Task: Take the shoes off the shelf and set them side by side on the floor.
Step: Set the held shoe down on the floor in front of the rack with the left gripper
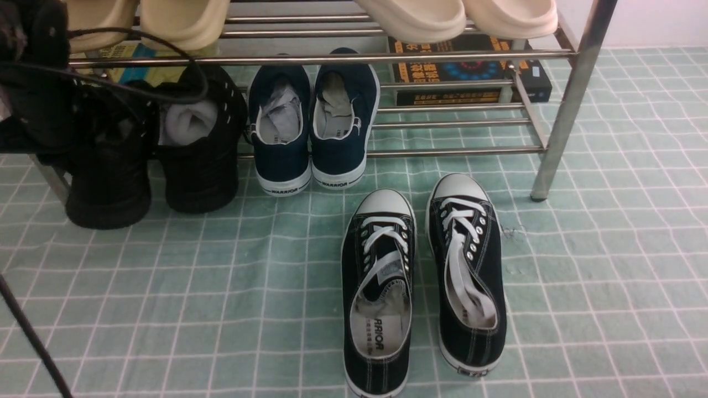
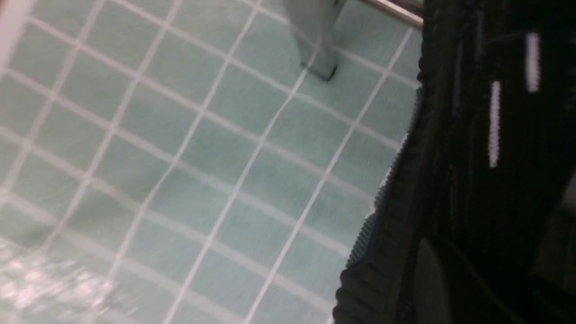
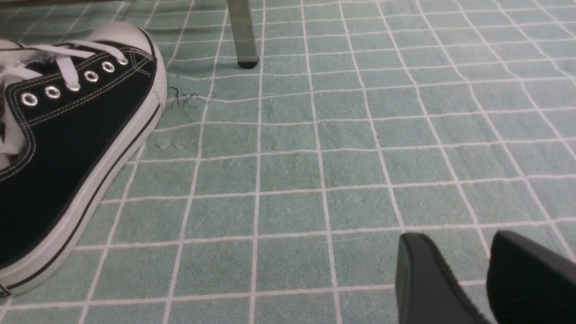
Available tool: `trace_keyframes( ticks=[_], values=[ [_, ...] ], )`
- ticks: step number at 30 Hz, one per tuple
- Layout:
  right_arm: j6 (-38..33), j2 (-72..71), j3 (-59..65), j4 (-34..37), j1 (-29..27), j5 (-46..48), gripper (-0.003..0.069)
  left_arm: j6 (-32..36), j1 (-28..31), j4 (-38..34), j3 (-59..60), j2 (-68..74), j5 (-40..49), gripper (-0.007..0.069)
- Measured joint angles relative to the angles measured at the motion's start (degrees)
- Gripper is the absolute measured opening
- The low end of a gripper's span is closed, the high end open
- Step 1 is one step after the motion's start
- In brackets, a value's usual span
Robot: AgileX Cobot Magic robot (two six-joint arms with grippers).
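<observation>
Two all-black mesh shoes stand at the left end of the chrome shelf [image 1: 332, 57], heels toward me. The left shoe [image 1: 108, 190] reaches a little further out over the green gridded floor [image 1: 608, 249] than the right shoe [image 1: 202, 166], which shows white stuffing. My left gripper [image 1: 105, 124] is a dark mass on top of the left shoe and is shut on it. In the left wrist view that shoe [image 2: 472, 157], with its white dashes, fills the frame at the jaws. My right gripper [image 3: 452, 238] hovers low over bare floor, open with nothing between its fingers.
Navy WARRIOR shoes [image 1: 310, 127] sit on the lower tier beside the black pair. Two black canvas sneakers [image 1: 381, 293] [image 1: 467, 271] lie on the floor in front. Cream slippers [image 1: 415, 16] rest on the top tier, books [image 1: 470, 72] under it. A shelf leg [image 1: 564, 110] stands at right.
</observation>
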Motion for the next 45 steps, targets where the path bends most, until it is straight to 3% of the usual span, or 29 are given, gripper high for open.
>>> trace_keyframes(
  ticks=[7, 14, 23, 29, 36, 42, 45],
  values=[
    [0.0, 0.0, 0.0, 0.0, 0.0, 0.0, 0.0237, 7.6, 0.0, -1.2, 1.6, -13.1, 12.0, 0.0011],
    [0.0, 0.0, 0.0, 0.0, 0.0, 0.0, 0.0237, 5.8, 0.0, -1.5, 13.7, -23.6, 12.2, 0.0012],
    [0.0, 0.0, 0.0, 0.0, 0.0, 0.0, 0.0239, -11.3, 0.0, 0.6, 37.5, -30.7, -5.9, 0.0013],
    [0.0, 0.0, 0.0, 0.0, 0.0, 0.0, 0.0238, -15.7, 0.0, 4.4, 46.1, -30.7, -19.1, 0.0014],
    [0.0, 0.0, 0.0, 0.0, 0.0, 0.0, 0.0238, -16.5, 0.0, 8.7, 50.5, -30.8, -25.4, 0.0034],
    [0.0, 0.0, 0.0, 0.0, 0.0, 0.0, 0.0238, -16.8, 0.0, 7.9, 52.2, -30.4, -26.1, 0.0144],
    [0.0, 0.0, 0.0, 0.0, 0.0, 0.0, 0.0238, -16.8, 0.0, 6.2, 52.1, -30.3, -26.7, 0.0261]
  ],
)
